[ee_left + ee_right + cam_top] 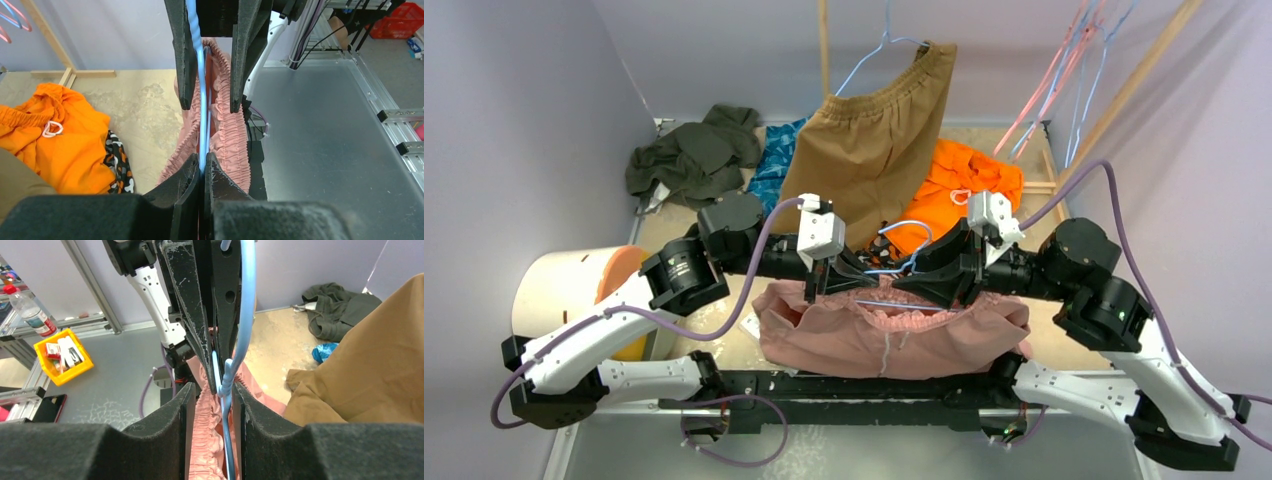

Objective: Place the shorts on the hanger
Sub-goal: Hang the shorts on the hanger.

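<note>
With left gripper (202, 162) pinching hanger (202, 115) and right gripper (214, 391) parted around it, risks a one-sided tilt sliding shorts (864, 342) off.

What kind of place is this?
Likely a robotics lab test cell: two arms at a walled table, aluminium framing, and a yellow parts bin beside it.

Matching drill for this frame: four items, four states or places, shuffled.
1 left hand
2 right hand
3 tan-brown fabric shorts
4 dark green crumpled garment

A lying at the far-left rear
B fingers apart around the thin light-blue wire hanger
C shut on the thin light-blue wire hanger
D hanging at the rear

Pairs: 1-C, 2-B, 3-D, 4-A
</note>
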